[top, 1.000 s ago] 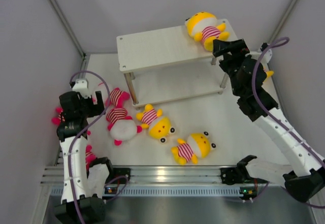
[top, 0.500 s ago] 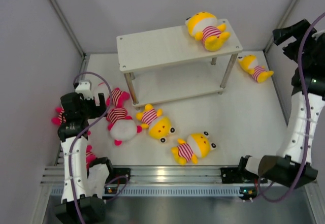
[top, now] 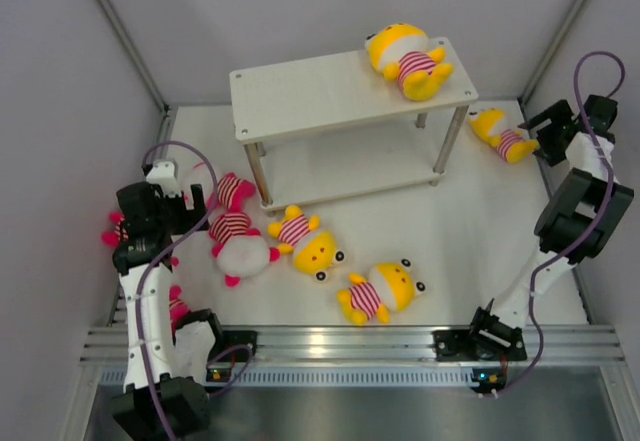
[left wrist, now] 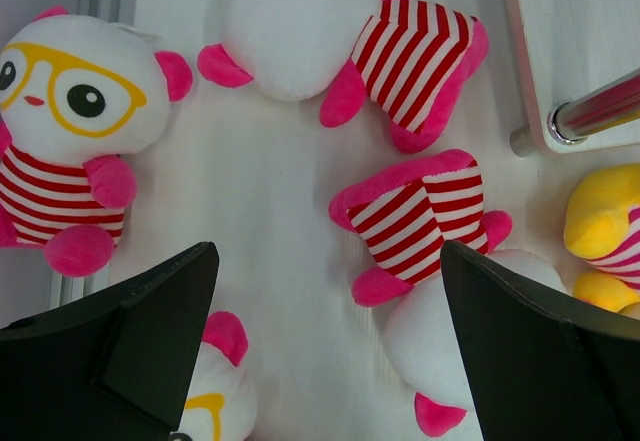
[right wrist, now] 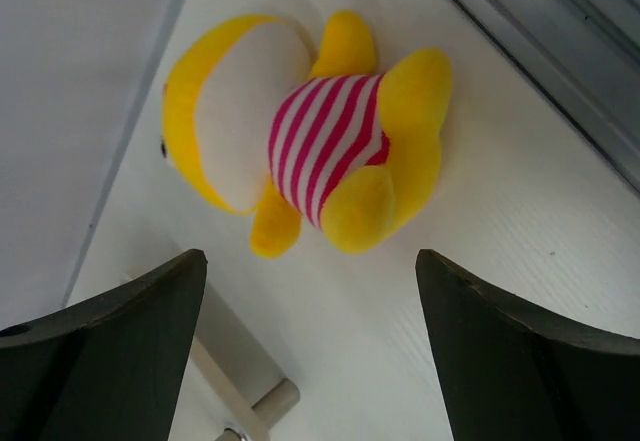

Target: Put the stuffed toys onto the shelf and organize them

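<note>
Right claw (right wrist: pixel 310 266) spread apart over small yellow plush doll in red-and-white striped shirt (right wrist: pixel 310 131).
Doll lies on table (right wrist: pixel 480 191) just ahead of claw; centre on striped torso, drop straight, not a limb.

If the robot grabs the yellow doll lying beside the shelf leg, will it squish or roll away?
Probably squishes: the yellow doll looks like soft plush, so the open right gripper would likely sink in. It probably won't roll, since it lies down with arms and legs sticking out.

Pink dolls (left wrist: pixel 415 216) beneath wide-spread hand (left wrist: pixel 325 253)
</note>
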Controlling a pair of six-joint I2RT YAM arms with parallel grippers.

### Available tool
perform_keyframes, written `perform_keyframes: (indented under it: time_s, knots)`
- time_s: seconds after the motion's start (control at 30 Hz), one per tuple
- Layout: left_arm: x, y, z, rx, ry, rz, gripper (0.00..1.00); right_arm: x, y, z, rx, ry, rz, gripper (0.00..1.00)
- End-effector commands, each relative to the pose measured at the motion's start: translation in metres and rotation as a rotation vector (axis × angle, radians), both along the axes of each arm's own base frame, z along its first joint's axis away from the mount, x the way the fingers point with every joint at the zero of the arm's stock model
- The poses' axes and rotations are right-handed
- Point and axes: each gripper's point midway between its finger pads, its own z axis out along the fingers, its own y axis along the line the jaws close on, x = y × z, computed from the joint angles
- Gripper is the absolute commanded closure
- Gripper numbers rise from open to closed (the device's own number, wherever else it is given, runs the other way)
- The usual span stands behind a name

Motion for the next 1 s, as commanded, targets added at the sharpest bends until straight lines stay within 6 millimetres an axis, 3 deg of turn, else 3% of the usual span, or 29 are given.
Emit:
perform_keyframes:
  time_s: [0.0,0.2,0.3,0.4,0.43,0.5,0.53,0.57,0.63,0.77,0.8,0.87,0.9,0.97]
  knots:
    - [0.007,0.003,0.000,0.000,-0.017,-0.013,0.01,0.028,-0.012,-0.012,0.009,-0.046,-0.019,0.14]
    - [0.017,0.003,-0.007,-0.018,0.021,-0.058,0.01,0.058,-0.009,-0.054,0.021,-0.030,-0.040,0.15]
    - [0.024,-0.001,-0.011,-0.016,0.042,-0.120,0.01,0.062,-0.009,-0.076,0.017,0.006,-0.072,0.21]
    - [0.032,0.000,-0.017,0.005,0.072,-0.169,0.01,0.064,-0.013,-0.083,0.025,-0.009,-0.108,0.45]
    - [0.034,0.001,-0.019,0.012,0.082,-0.173,0.01,0.066,-0.015,-0.081,0.016,-0.021,-0.112,0.60]
    - [0.038,0.004,-0.022,0.034,0.100,-0.183,0.01,0.065,-0.017,-0.075,0.001,-0.036,-0.120,0.71]
    - [0.039,0.004,-0.021,0.039,0.099,-0.187,0.01,0.063,-0.017,-0.075,-0.004,-0.038,-0.119,0.83]
    - [0.040,0.003,-0.021,0.037,0.099,-0.191,0.01,0.062,-0.016,-0.073,-0.006,-0.041,-0.119,0.90]
    - [0.041,0.002,-0.019,0.034,0.092,-0.201,0.01,0.059,-0.013,-0.055,-0.008,-0.071,-0.116,1.00]
    - [0.040,-0.002,-0.018,0.016,0.085,-0.206,0.01,0.048,-0.004,0.009,-0.001,-0.204,-0.151,1.00]
    - [0.039,-0.004,-0.018,0.008,0.082,-0.207,0.01,0.041,0.001,0.045,0.004,-0.273,-0.161,1.00]
    - [0.039,-0.005,-0.015,0.002,0.072,-0.209,0.01,0.032,0.009,0.086,-0.006,-0.355,-0.166,1.00]
    - [0.037,-0.007,-0.013,0.002,0.063,-0.216,0.01,0.020,0.016,0.128,-0.037,-0.428,-0.172,1.00]
    - [0.035,-0.011,-0.010,-0.001,0.050,-0.226,0.01,0.006,0.029,0.172,-0.067,-0.506,-0.169,1.00]
